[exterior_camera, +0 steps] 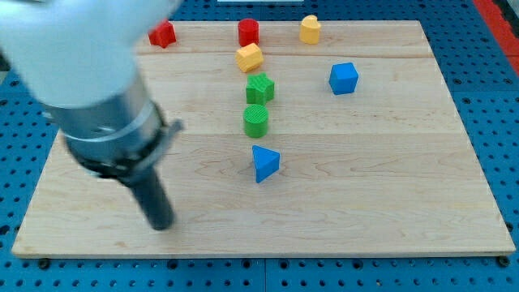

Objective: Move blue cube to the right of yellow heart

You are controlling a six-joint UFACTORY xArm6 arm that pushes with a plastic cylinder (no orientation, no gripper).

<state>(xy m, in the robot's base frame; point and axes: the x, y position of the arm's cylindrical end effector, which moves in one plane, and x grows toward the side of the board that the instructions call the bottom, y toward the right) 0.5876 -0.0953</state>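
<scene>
The blue cube [343, 79] sits on the wooden board at the upper right of the middle. The yellow heart [310, 29] lies near the view's top edge, up and slightly left of the cube. My tip [160, 224] rests on the board at the lower left, far from both blocks. The arm's big grey body covers the view's upper left.
A yellow hexagon block [250, 57], a red cylinder [248, 32] and a red star-like block [162, 35] lie along the top. A green star block [260, 88], a green cylinder [255, 119] and a blue triangle [264, 162] form a column in the middle. The board's edge [259, 256] runs along the bottom.
</scene>
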